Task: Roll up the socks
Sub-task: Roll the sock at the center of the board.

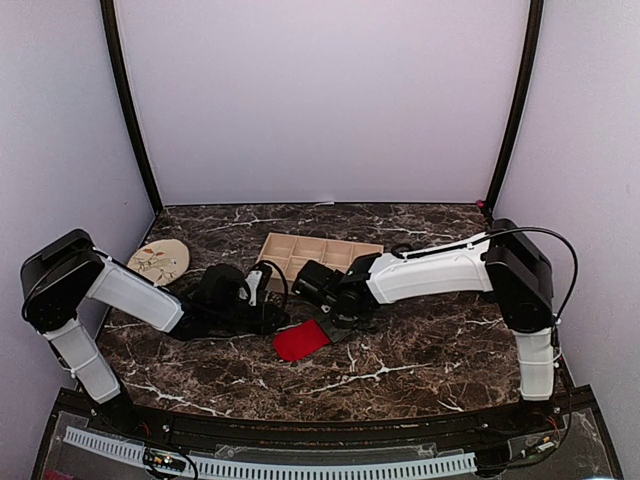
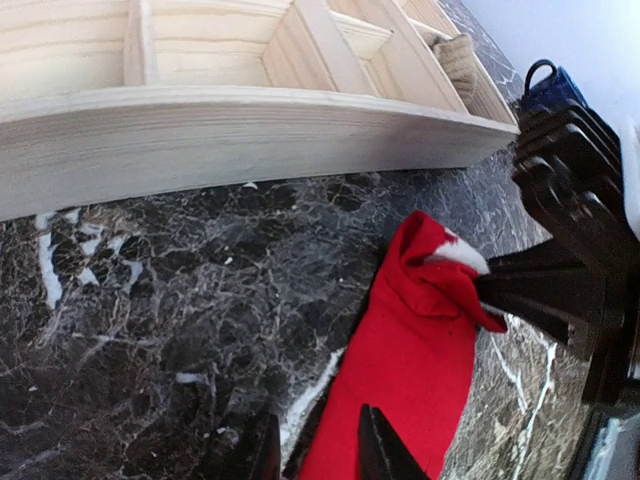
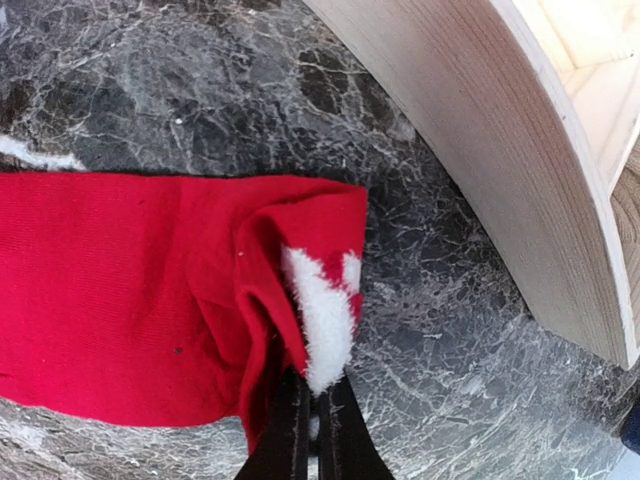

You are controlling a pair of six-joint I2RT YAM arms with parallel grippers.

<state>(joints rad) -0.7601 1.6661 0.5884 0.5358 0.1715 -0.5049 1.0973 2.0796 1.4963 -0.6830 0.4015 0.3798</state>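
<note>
The red sock [image 1: 300, 341] lies flat on the marble table in front of the wooden tray [image 1: 283, 247]. My right gripper [image 3: 315, 400] is shut on the sock's folded end with its white fluffy patch [image 3: 325, 320], lifting that end a little. My left gripper [image 2: 318, 455] is open at the sock's other end. One finger [image 2: 375, 450] is over the red fabric [image 2: 400, 380] and the other [image 2: 265, 450] is over bare marble. A tan-brown sock [image 2: 460, 62] sits bundled in a far compartment of the tray.
The tray's long side wall [image 2: 250, 130] runs close behind the red sock. A round beige patterned disc [image 1: 158, 262] lies at the table's left edge. Both arms meet at mid-table, the right gripper [image 1: 328, 326] and the left gripper [image 1: 275, 320].
</note>
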